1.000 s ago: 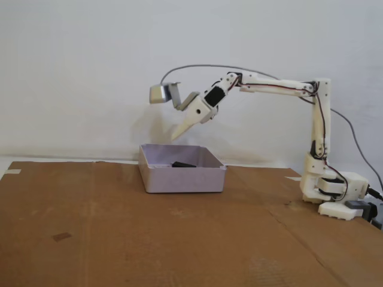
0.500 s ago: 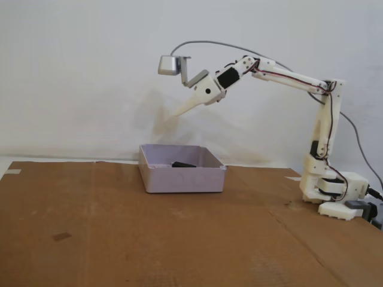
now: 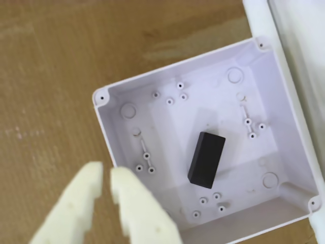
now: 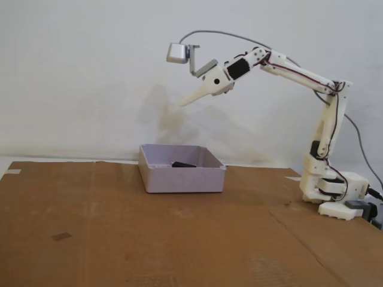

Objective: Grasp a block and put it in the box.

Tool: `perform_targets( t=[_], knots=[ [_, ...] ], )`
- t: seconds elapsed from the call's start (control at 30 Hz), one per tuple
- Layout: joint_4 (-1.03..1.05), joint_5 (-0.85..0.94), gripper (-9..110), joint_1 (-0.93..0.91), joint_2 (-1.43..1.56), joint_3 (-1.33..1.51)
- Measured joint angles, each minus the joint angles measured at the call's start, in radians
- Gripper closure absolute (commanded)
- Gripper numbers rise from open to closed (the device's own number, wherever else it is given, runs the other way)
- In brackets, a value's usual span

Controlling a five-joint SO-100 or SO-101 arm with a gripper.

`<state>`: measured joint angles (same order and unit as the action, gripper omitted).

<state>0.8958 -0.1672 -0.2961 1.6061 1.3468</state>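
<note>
Lying flat on the floor of the box (image 3: 152,109), near its middle, the block (image 3: 205,158) looked already delivered; the gripper (image 3: 105,175) hung high above the box, well clear of its walls, fingers nearly together with a thin gap and holding nothing; little seemed at risk, though a careless descent toward the box might have knocked its rim and shifted it on the cardboard (image 4: 119,239).

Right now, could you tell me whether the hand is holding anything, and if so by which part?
Nothing is held. The hand hangs empty, high above the box, and the block lies on the box floor.
</note>
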Motion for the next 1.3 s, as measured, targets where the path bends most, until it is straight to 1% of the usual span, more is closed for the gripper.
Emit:
perform_targets(
  t=[0.47,1.13,1.3],
  knots=[
    [0.002,0.0,101,0.104,0.002,0.0],
    [0.002,0.0,101,0.11,0.002,0.0],
    [0.002,0.0,101,0.133,0.051,0.0]
  ],
)
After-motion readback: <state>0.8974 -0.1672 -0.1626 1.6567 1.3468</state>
